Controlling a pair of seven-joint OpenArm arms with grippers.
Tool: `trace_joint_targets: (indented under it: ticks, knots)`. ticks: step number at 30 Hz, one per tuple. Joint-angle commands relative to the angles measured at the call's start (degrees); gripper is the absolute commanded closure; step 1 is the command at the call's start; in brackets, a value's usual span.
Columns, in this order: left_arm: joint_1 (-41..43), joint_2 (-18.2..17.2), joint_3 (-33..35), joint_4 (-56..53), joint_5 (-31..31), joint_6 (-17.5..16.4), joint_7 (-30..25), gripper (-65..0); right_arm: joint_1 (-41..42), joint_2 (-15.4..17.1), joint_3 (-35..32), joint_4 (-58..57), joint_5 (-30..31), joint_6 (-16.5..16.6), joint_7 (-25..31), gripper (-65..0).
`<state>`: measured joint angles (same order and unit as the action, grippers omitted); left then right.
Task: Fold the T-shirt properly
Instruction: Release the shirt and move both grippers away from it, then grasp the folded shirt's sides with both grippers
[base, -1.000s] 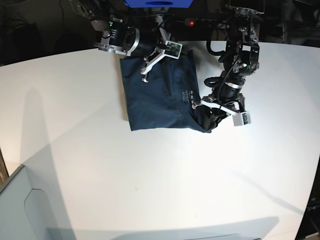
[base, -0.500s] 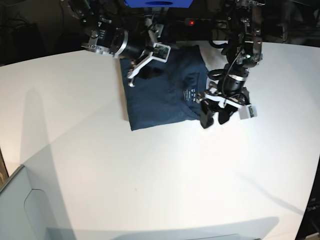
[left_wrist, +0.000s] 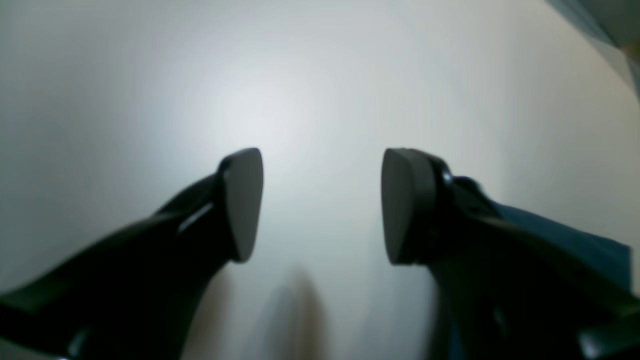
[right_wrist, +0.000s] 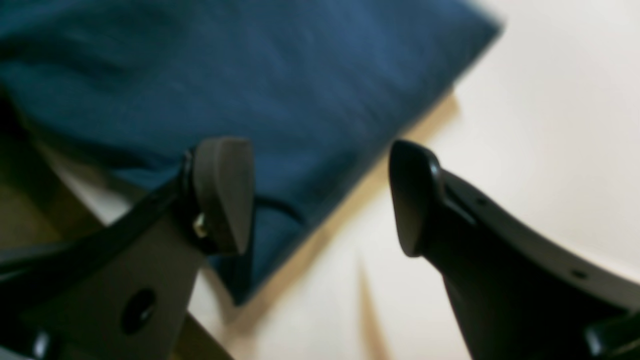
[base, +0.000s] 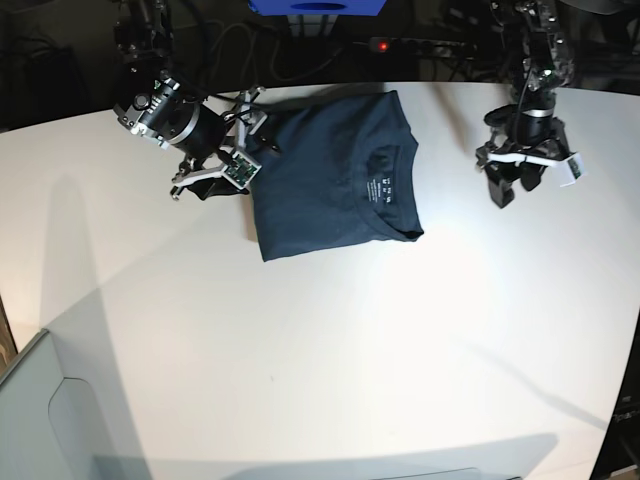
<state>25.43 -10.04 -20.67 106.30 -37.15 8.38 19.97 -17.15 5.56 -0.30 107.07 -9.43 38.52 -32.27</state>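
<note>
The dark navy T-shirt (base: 335, 175) lies folded in a rough rectangle on the white table (base: 330, 340), collar side toward the right, with its small white neck label (base: 381, 189) showing. My right gripper (base: 205, 187) is open and empty, just off the shirt's left edge; its wrist view shows the open gripper (right_wrist: 320, 200) over the table beside the shirt's edge (right_wrist: 250, 75). My left gripper (base: 510, 192) is open and empty, well to the right of the shirt; its wrist view shows the open gripper (left_wrist: 320, 205) over bare table, with a bit of the shirt (left_wrist: 575, 245) behind one finger.
A grey bin corner (base: 35, 410) stands at the bottom left. A blue object (base: 315, 7) and a strip with a red light (base: 381, 45) sit behind the table's far edge.
Both grippers have drawn away outward from the shirt. The left gripper let go of the shirt's right corner, which now lies flat. The right gripper moved off to the left.
</note>
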Motion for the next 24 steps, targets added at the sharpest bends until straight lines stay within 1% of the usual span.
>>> trace_joint_targets:
  ticks: [1, 4, 10, 13, 15, 19, 21, 24]
  knots:
    - [0.55, -0.37, -0.57, 0.56, -0.35, -0.60, -1.20, -36.3, 0.40, -0.60, 1.22, -0.38, 0.86, -0.06, 1.37, -40.5]
    - [1.34, -0.37, -1.71, -0.32, -0.35, -0.60, -1.11, -36.3, 0.40, -1.83, 3.94, -3.55, 0.86, -0.06, 1.72, -40.5]
    - [2.22, -0.37, -1.18, -0.15, -0.44, -0.60, -1.11, -36.4, 0.22, -1.83, 7.81, -4.78, 0.86, -0.06, 1.72, -40.5]
    - [1.95, 1.12, 0.23, -0.06, -0.44, -0.60, -1.11, -36.5, -0.04, -1.83, 10.36, -4.69, 0.86, -0.06, 1.46, -40.5]
    - [1.95, 1.47, 1.90, -0.06, -0.44, -0.60, -1.11, -36.5, -0.22, -1.83, 12.38, -4.60, 0.86, -0.06, 1.46, -40.5]
    - [1.95, 1.65, 6.73, -0.24, -0.44, -0.60, -1.11, -36.6, -1.36, -1.91, 13.88, -1.09, 1.30, -0.06, 1.46, -40.5]
    - [1.95, 1.65, 8.31, -0.41, -0.44, -0.60, -1.20, -36.6, -1.89, -1.91, 14.23, 2.34, 3.59, -0.06, 1.46, -40.5]
    - [1.95, 1.65, 8.67, -0.41, -0.44, -0.60, -1.20, -36.6, -1.71, -1.65, 13.79, 6.38, 6.22, -0.06, 1.37, -40.5]
